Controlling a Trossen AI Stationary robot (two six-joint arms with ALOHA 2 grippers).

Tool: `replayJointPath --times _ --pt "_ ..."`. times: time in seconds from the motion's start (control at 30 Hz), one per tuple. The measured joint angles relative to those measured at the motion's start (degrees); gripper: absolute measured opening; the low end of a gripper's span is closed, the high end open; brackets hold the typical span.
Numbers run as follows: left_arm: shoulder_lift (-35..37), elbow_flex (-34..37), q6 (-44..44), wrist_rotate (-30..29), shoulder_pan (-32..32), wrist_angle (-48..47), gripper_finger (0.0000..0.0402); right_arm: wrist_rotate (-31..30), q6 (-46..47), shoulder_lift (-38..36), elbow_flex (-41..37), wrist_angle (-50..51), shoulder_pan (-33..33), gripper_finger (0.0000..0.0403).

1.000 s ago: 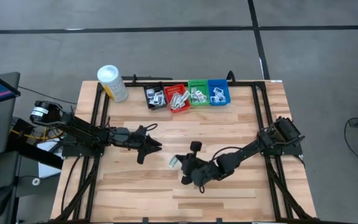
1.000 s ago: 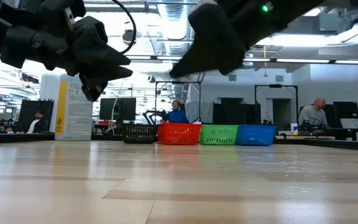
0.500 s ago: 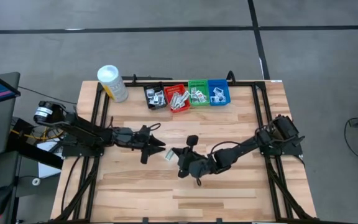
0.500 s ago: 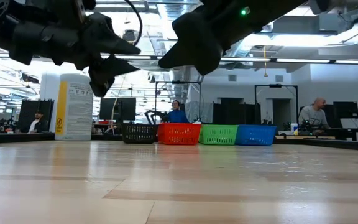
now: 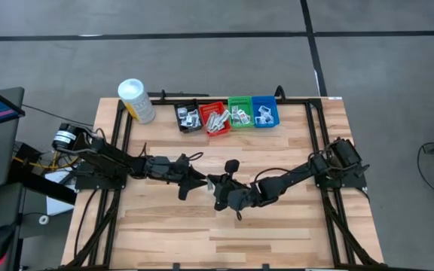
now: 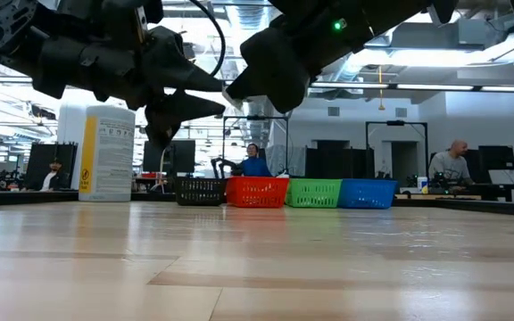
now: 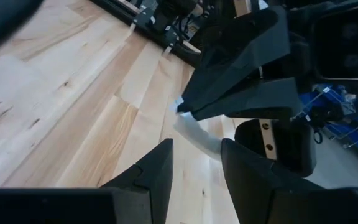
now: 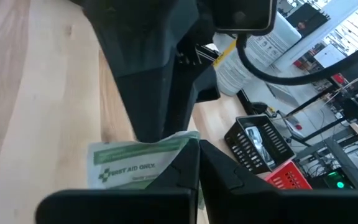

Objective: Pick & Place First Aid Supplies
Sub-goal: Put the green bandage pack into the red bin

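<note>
inspector: both arms have closed toward the worktop's middle since the earlier frame; left tool and right tool now meet nose to nose.
assessor: states?
inspector: right tool is clamped on a pale-green first aid packet, held above the worktop; left tool's fingers stand parted around its free end.
assessor: step?
inspector: a handover, by my judgement. next, left tool must close before right lets go.

packet: pale-green wrapped, green print "FIRST AID ONLY" beside a cross | canister: label text beside its yellow stripe, too small to read
</note>
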State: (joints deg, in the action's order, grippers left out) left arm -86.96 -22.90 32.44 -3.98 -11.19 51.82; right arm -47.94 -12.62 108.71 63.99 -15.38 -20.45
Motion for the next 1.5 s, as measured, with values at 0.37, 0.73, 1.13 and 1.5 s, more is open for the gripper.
replayJointPath --times 0.37,0.73,1.13,1.5 --pt "0.18 0.0 -0.77 2.43 -0.37 0.2 0.0136 1.37 0.09 -0.04 0.04 1.64 -0.13 0.0" --pt "0.2 0.0 -4.47 1.44 -0.31 0.19 0.0136 1.49 0.02 -0.08 0.04 -1.62 -0.13 0.0" --pt "0.22 0.0 -8.23 1.43 -0.3 0.06 0.0042 1.38 0.04 -0.09 0.04 -2.3 -0.92 0.0001" --pt "0.26 0.02 -11.19 -2.34 0.92 -4.95 0.0007 -3.38 -3.84 -0.09 0.04 -1.76 -3.12 0.0102"
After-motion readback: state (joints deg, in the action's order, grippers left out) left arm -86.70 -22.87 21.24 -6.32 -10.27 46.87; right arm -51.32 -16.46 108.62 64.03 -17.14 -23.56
